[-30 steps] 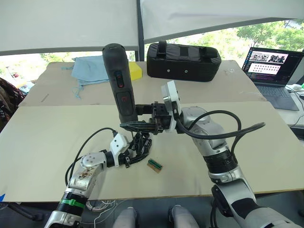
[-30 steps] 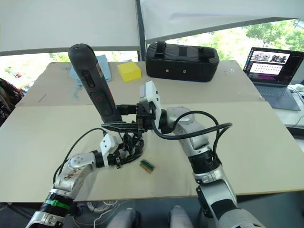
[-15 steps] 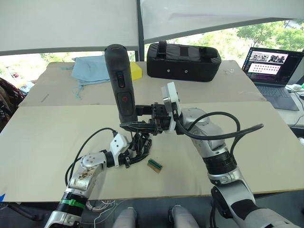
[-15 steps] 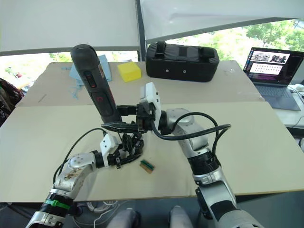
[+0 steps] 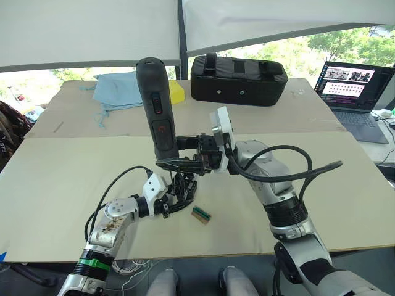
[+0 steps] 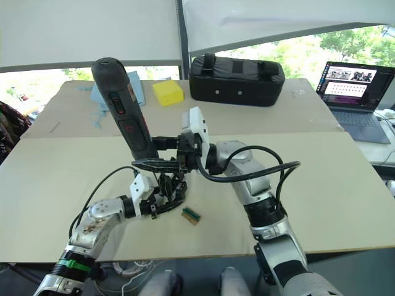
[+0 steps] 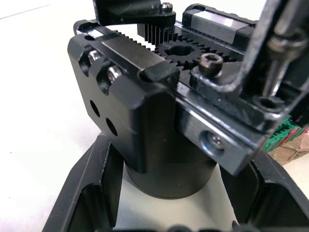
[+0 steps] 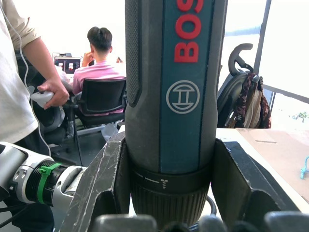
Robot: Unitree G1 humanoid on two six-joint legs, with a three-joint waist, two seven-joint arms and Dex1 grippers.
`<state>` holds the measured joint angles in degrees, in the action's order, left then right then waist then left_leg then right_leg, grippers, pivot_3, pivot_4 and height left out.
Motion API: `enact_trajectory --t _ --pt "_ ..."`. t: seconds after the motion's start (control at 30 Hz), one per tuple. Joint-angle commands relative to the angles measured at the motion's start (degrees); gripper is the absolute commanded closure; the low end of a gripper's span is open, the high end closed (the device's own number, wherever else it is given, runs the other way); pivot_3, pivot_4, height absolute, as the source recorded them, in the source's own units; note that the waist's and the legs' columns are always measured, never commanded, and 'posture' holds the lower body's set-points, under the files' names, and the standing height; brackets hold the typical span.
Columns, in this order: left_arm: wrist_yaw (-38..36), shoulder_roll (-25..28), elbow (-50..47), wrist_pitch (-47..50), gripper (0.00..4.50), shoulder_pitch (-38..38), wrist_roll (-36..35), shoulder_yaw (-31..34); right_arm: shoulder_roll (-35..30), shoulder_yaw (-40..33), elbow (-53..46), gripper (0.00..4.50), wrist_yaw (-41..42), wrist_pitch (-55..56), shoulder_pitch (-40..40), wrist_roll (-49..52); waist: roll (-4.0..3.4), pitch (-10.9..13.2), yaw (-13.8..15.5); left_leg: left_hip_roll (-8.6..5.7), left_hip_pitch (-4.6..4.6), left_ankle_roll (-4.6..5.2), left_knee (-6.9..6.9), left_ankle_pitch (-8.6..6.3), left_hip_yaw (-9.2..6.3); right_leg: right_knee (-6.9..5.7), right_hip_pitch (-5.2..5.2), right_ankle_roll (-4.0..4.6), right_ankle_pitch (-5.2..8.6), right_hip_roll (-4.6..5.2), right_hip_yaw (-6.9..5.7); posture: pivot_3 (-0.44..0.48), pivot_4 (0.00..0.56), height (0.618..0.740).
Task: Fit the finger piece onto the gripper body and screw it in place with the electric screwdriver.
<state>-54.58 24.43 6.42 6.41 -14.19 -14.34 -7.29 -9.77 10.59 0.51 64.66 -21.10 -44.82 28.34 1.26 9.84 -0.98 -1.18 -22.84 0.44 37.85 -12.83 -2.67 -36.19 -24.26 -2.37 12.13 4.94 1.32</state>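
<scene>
The Bosch electric screwdriver (image 5: 157, 111) is being grasped upright by the right hand (image 5: 185, 161); the gripper body (image 7: 145, 111) is being clamped by the left hand (image 5: 179, 192), beside a green-and-brown block (image 5: 200, 215).

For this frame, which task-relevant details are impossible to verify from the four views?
- Bit tip of the electric screwdriver: in the eye views the right gripper and the gripper body cover it; whether it is seated in a screw cannot be told.
- Finger piece: in the eye views too small to separate from the dark cluster at the left gripper.
- Small green block: cut off by the edge in the left wrist view.
</scene>
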Motion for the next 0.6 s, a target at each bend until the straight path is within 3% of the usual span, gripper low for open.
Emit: enact_trajectory --t 0.03,0.6 --pt "-1.04 0.34 -0.1 1.37 2.19 1.34 0.3 -1.41 0.22 -1.24 -2.04 2.6 0.23 1.69 -0.58 1.42 0.0 0.0 0.0 0.0 0.0 0.0 0.0 0.0 0.0 0.0 0.0 0.0 0.0 0.0 0.0 0.0 0.15 0.74" --pt "-1.16 0.32 -0.06 1.36 2.19 1.47 0.24 -1.56 0.05 -1.63 -2.24 2.6 0.65 1.15 -0.76 2.04 0.0 0.0 0.0 0.0 0.0 0.0 0.0 0.0 0.0 0.0 0.0 0.0 0.0 0.0 0.0 0.0 0.15 0.74"
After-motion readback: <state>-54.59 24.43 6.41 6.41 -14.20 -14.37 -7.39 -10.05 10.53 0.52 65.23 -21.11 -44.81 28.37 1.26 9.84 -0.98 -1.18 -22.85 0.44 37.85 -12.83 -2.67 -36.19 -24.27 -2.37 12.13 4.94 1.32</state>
